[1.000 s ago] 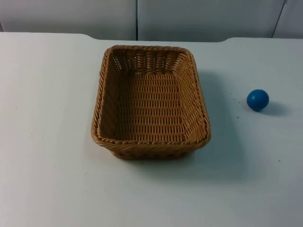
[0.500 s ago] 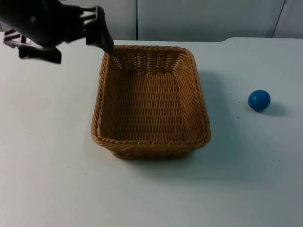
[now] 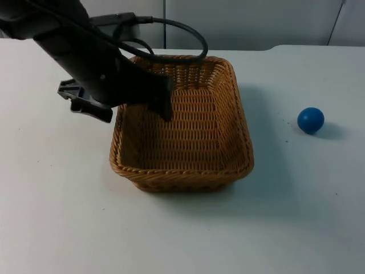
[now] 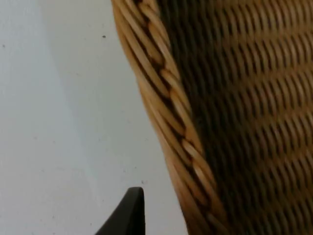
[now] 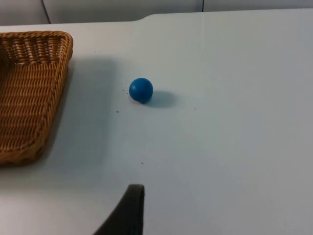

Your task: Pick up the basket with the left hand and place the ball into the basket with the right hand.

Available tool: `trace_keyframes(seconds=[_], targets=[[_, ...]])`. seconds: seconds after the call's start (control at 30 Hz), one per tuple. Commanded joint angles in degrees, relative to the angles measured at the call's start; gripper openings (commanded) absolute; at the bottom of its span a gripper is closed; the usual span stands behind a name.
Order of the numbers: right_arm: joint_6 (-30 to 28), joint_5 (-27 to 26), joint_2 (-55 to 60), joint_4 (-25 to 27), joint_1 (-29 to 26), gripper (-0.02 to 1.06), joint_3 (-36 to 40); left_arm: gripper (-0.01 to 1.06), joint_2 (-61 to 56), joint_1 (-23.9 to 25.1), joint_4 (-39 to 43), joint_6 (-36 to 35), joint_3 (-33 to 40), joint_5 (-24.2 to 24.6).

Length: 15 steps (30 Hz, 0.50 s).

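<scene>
The woven wicker basket sits in the middle of the table. My left gripper is open and straddles its left rim: one finger is inside the basket, the other outside on the table side. In the left wrist view the braided rim runs close past a black fingertip. The blue ball lies on the table well right of the basket, also seen as the ball in the right wrist view. My right gripper waits some way back from the ball, holding nothing.
The white table top stretches out in front and to both sides. A grey partition wall closes off the far edge. The basket's right wall stands a short way from the ball.
The left arm came in from the upper left and dropped down over the basket's left rim, fingers spread the same. Basket and ball have stayed put.
</scene>
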Motion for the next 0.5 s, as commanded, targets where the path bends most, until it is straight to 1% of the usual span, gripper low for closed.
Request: trace_keyframes(seconds=[0.0, 0.03, 0.17, 0.2, 0.3, 0.47], targets=[[0.0, -0.5, -0.2, -0.1, 0.2, 1.03, 0.3, 1.05, 2.0, -0.4, 9.8, -8.5, -4.5, 3.0], [0.0, -0.5, -0.2, -0.1, 0.2, 1.03, 0.3, 1.05, 2.0, -0.4, 9.8, -8.5, -4.5, 3.0], [0.0, -0.5, -0.2, -0.1, 0.2, 1.03, 0.3, 1.05, 3.9, -0.4, 20.7, -20.1, -9.4, 7.1], [0.0, -0.5, -0.2, -0.1, 0.2, 1.03, 0.3, 1.05, 3.9, -0.4, 20.7, -20.1, -9.4, 7.1], [0.0, -0.5, -0.2, -0.1, 0.2, 1.03, 0.3, 1.04, 5.9, -0.4, 25.1, -24.8, -11.8, 11.0], [0.0, -0.5, -0.2, -0.1, 0.2, 1.03, 0.3, 1.04, 7.0, -0.8, 25.1, -25.6, -12.1, 11.6]])
